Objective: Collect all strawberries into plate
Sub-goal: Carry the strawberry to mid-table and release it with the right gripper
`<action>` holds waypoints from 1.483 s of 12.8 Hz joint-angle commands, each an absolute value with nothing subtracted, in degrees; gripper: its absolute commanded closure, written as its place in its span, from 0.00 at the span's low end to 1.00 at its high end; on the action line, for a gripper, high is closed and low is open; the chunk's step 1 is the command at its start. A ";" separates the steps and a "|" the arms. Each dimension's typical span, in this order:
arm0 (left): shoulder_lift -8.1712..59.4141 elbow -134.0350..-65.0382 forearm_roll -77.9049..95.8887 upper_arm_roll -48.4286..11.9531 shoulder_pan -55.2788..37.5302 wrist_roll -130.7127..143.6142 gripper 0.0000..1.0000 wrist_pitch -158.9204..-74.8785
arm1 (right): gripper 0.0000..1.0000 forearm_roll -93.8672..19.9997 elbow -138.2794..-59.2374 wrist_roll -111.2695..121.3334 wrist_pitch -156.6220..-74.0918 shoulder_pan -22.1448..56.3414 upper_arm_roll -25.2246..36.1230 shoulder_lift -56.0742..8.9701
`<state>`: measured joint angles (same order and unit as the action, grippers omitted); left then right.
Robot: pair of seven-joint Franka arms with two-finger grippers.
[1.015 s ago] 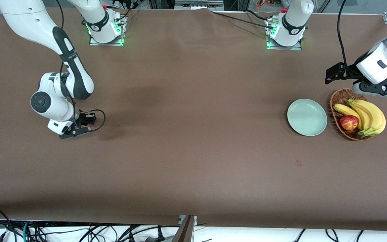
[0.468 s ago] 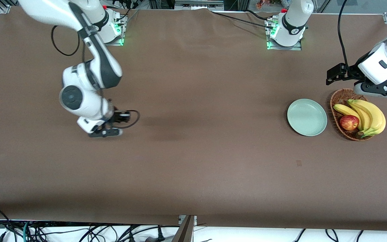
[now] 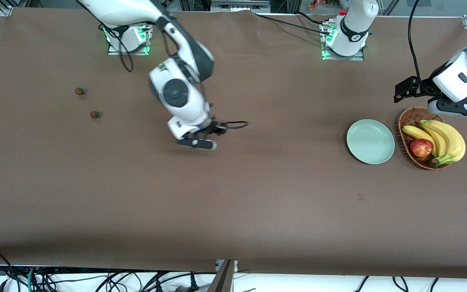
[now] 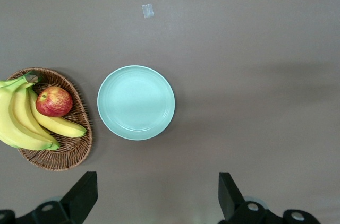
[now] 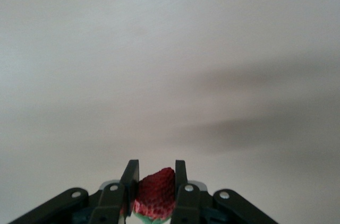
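Carrying one strawberry (image 5: 155, 198) pinched between its closed-in fingers, the right gripper (image 3: 198, 142) is travelling over the middle of the table (image 3: 233, 194), where a second ago you had it low near the right arm's end. It is moving along the table's length toward the plate (image 3: 370, 141), with plenty of bare cloth left to cross.

That sweep is uncovering two more strawberries: one (image 3: 79, 91) nearer the robots' edge and another (image 3: 94, 114) just beside it, a little nearer the front camera, both lying loose toward the right arm's end. The arm was hiding that patch in the earlier views.

The plate is sitting empty toward the left arm's end, just beside the basket (image 3: 408, 117) holding the bananas (image 3: 446, 140) and the apple (image 3: 421, 147); neither is shifting.

The left gripper (image 4: 154, 197) is waiting, hovering over the table by the robots' side of the basket, its fingers spread wide with nothing between them.

So you are judging this as the first of three deliveries under way, with two pickups to follow.
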<state>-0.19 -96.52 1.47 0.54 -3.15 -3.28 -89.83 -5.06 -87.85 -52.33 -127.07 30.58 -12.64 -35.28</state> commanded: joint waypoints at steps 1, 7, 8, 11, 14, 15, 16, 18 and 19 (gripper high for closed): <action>-0.26 -96.59 2.55 0.88 -3.51 -2.81 0.00 -90.00 | 0.72 -5.89 -76.92 -62.63 -131.97 35.66 -12.13 -44.19; -0.44 -101.59 2.55 0.88 -3.25 -2.81 0.00 -95.00 | 0.68 -5.36 -75.85 -84.00 -163.70 47.44 -11.25 -54.74; -0.44 -102.99 2.55 0.70 -3.08 -2.81 0.00 -96.75 | 0.67 -5.45 -75.76 -86.55 -165.57 49.38 -9.94 -55.28; -0.70 -108.53 2.55 0.18 -3.08 -2.81 0.00 -102.55 | 0.48 -5.36 -75.85 -92.36 -168.40 55.01 -5.11 -56.42; -0.79 -111.96 2.55 -0.26 -3.08 -2.81 0.00 -105.99 | 0.17 -5.80 -75.85 -92.20 -167.70 54.76 -4.66 -55.11; -0.79 -112.76 2.55 -0.87 -2.99 -2.64 0.00 -106.78 | 0.15 -5.80 -75.85 -91.94 -166.04 53.97 -4.40 -54.24; -0.79 -113.89 2.55 -1.14 -3.08 -1.51 0.00 -108.35 | 0.15 -4.93 -75.85 -91.41 -161.50 52.57 -4.31 -52.84; -0.70 -117.14 2.55 -4.20 -2.99 2.53 0.00 -112.48 | 0.14 -4.66 -75.85 -86.08 -149.04 49.32 -4.48 -48.54; -0.70 -118.90 2.55 -5.18 -2.99 4.64 0.00 -114.76 | 0.13 -5.01 -75.85 -81.87 -142.88 48.00 -4.48 -46.60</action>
<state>0.42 -115.11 1.50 -3.08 -3.11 1.18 -110.94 -4.94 -74.73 -87.48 -152.44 50.60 -3.81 -51.37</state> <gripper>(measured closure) 0.000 0.132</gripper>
